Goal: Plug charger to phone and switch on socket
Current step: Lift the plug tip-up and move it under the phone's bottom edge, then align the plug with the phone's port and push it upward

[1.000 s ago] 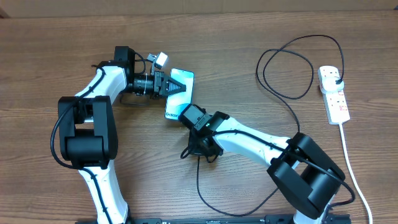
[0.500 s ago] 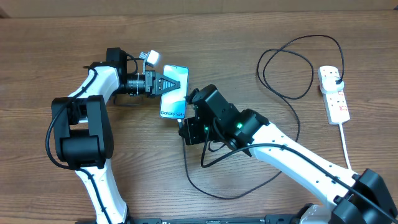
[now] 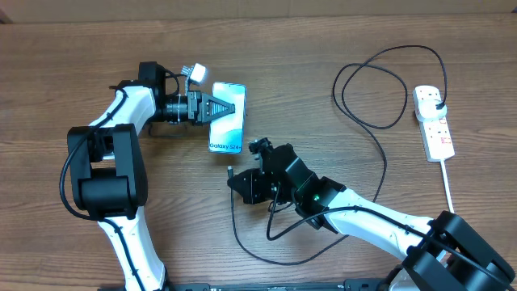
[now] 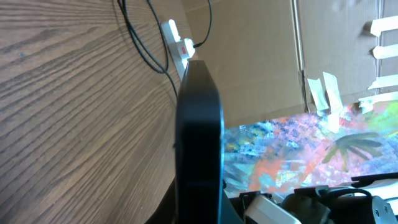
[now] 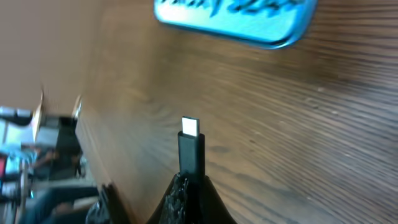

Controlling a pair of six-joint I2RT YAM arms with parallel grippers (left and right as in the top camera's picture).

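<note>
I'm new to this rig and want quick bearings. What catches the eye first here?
The bright blue phone, clamped by the left gripper at upper centre of the table. Just below it, the right gripper pinches the charger, its silver tip pointing toward the phone's end. At far right lies the white socket, the charger's cable looping up to it.

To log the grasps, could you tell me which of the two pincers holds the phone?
The left pincer: it is clamped on the phone, whereas the right pincer grips the charger connector.
</note>
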